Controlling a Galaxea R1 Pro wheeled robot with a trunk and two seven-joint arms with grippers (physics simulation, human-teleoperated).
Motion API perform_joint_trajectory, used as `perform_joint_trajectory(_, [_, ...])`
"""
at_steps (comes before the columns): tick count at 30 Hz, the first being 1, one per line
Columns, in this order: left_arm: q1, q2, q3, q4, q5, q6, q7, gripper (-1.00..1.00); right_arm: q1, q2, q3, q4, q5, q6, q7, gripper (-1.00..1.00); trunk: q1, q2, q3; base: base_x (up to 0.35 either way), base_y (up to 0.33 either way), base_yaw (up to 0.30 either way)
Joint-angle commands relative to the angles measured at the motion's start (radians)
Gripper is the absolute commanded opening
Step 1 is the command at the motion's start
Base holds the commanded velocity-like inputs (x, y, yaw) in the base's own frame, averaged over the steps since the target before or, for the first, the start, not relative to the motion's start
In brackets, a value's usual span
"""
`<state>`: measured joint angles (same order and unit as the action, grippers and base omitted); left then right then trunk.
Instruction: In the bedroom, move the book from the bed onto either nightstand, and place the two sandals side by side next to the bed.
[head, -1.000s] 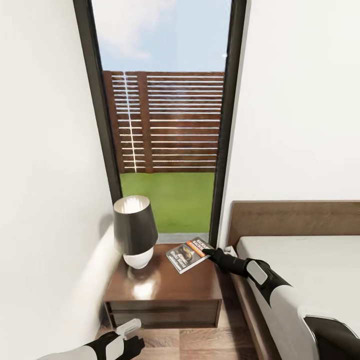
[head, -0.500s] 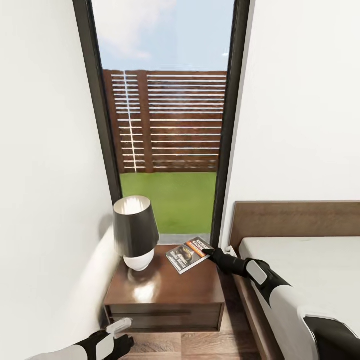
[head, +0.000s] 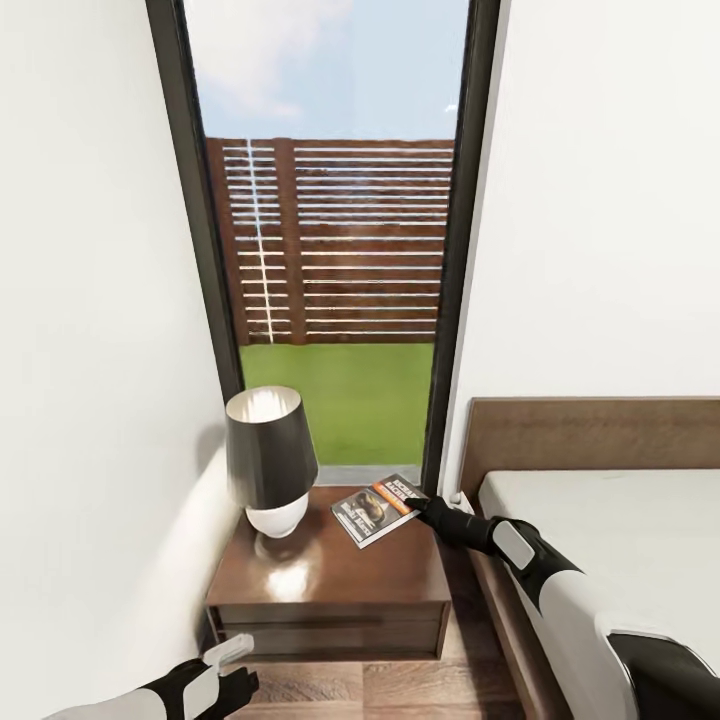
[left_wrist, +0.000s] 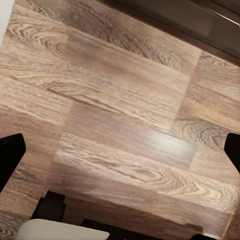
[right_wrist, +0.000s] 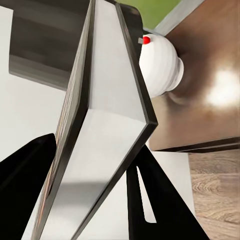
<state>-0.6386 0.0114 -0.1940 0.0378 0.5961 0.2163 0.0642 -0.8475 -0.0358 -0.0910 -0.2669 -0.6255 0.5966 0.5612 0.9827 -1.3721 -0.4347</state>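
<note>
The book (head: 380, 508), dark with an orange band, lies tilted over the back right corner of the dark wood nightstand (head: 320, 585). My right gripper (head: 415, 505) is shut on its right edge. In the right wrist view the black fingers (right_wrist: 25, 172) clamp the book (right_wrist: 105, 120) from both sides. Whether the book rests on the top I cannot tell. The bed (head: 620, 530) stands to the right. My left gripper (head: 243, 686) hangs low over the plank floor (left_wrist: 120, 115), its fingertips (left_wrist: 10, 155) spread wide with nothing between them. The sandals are out of view.
A lamp (head: 268, 460) with a dark shade and white base stands on the nightstand's left half. The tall black-framed window (head: 330, 250) rises behind it, and a white wall (head: 90, 400) runs close along the left. A narrow floor strip separates nightstand and bed.
My left gripper has sunk lower and drifted left near the floor. The view has shifted slightly. The right gripper and the book have kept their place.
</note>
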Motion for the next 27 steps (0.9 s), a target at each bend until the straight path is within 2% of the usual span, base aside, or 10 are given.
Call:
perform_joint_trajectory(1, [-0.001, 0.0, -0.008, 0.001, 0.01, 0.003, 0.002, 1.0, -0.001, 0.0, -0.009, 0.0, 0.001, 0.008, 0.001, -1.0, 0.004, -0.008, -0.004, 0.0, 0.0, 0.0])
perform_joint_trajectory(27, [-0.001, 0.0, -0.008, 0.002, 0.011, 0.0, 0.001, 1.0, -0.001, 0.001, -0.009, 0.0, 0.003, 0.008, 0.002, -1.0, 0.104, -0.19, -0.086, 0.0, 0.0, 0.0])
